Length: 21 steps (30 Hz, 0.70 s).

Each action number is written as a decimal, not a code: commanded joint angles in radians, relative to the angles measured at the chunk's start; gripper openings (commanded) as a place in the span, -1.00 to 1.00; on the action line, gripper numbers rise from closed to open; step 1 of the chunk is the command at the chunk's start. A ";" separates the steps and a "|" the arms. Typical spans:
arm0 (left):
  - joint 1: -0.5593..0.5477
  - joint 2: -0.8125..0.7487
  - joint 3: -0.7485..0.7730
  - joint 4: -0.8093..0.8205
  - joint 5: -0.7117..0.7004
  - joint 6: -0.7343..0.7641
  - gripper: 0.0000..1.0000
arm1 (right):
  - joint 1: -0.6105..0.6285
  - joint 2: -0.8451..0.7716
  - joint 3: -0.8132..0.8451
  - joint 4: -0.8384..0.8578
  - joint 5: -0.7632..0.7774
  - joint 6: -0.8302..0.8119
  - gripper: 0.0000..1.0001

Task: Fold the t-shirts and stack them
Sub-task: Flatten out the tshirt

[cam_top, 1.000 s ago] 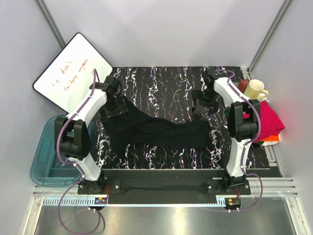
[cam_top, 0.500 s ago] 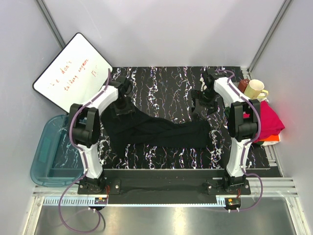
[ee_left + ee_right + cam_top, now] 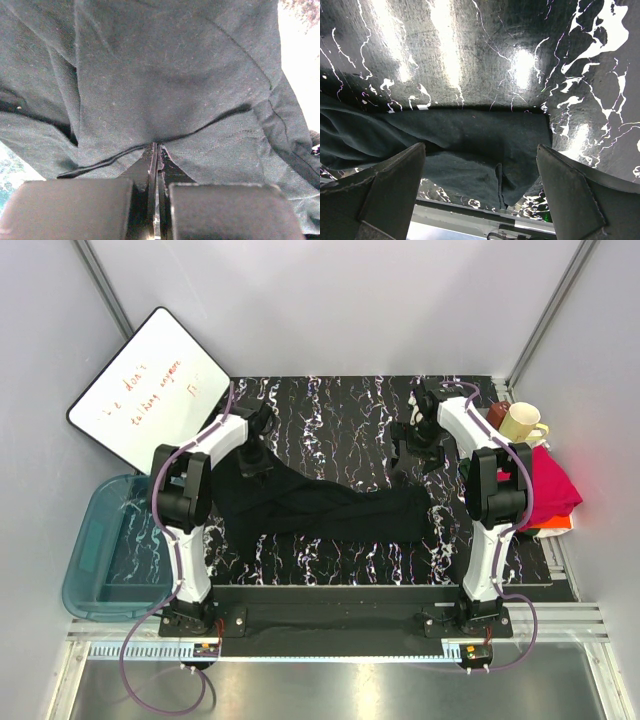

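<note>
While left claw (image 3: 156,148) pinches black t-shirt (image 3: 330,508), right claw (image 3: 480,150) gapes, mug (image 3: 520,422) contents unseen.

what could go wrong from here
The left gripper is shut on just a thin fold of the black t-shirt; a pull may slip it free. The right gripper hangs open over the shirt's other end, holding nothing, so a one-sided lift would likely bunch it. The cream mug stands close by the right arm; a swing might knock it.
</note>
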 commanded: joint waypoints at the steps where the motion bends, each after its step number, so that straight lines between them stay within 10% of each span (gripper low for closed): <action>1: -0.003 -0.050 0.036 0.013 -0.024 0.025 -1.00 | -0.005 0.007 0.046 0.003 -0.016 -0.014 0.99; 21: -0.098 -0.211 -0.173 0.050 -0.011 0.089 -1.00 | -0.005 0.023 0.043 0.013 -0.043 0.012 0.99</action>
